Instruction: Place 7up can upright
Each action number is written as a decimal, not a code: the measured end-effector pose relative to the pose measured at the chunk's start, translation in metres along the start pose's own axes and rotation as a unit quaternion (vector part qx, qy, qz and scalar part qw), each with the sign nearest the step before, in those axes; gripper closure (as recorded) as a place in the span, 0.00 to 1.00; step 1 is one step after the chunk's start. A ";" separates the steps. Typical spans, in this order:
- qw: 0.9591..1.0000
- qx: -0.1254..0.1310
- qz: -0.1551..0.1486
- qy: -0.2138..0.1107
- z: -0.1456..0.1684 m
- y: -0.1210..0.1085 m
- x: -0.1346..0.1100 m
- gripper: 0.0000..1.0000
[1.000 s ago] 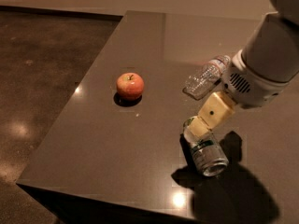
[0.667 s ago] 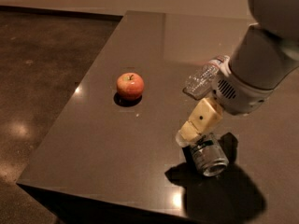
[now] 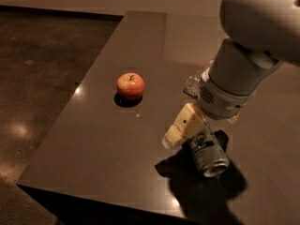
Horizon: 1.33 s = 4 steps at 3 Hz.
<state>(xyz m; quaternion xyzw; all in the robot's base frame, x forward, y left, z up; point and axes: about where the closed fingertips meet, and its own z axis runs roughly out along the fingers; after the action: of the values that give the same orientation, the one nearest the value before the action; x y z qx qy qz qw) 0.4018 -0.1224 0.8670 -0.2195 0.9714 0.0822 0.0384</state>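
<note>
The 7up can (image 3: pixel 209 152) lies on its side on the dark table (image 3: pixel 103 144), near the front edge. Its silver top faces the front right and a shadow lies around it. My gripper (image 3: pixel 185 127) reaches down from the big white arm (image 3: pixel 243 74) at the right. Its cream end stands open just left of the can's far end. The arm hides the rest of the gripper and the can's far end.
A red apple (image 3: pixel 130 86) stands on the table to the left of the can. A clear plastic bottle (image 3: pixel 194 82) lies behind the arm, mostly hidden. The table's left and front edges drop to a dark floor (image 3: pixel 37 78).
The arm has swung in over the can and the gripper's cream end has shifted left and down along it. The can has barely moved. The apple is unmoved.
</note>
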 end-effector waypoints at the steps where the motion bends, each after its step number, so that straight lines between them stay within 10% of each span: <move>1: 1.000 -0.003 0.010 0.006 0.010 0.002 -0.003 0.17; 4: 0.999 -0.018 -0.030 -0.036 -0.001 0.010 -0.007 0.87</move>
<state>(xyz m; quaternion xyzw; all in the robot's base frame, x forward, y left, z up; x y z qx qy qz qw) 0.4039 -0.1109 0.8699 -0.2464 0.9606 0.1061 0.0724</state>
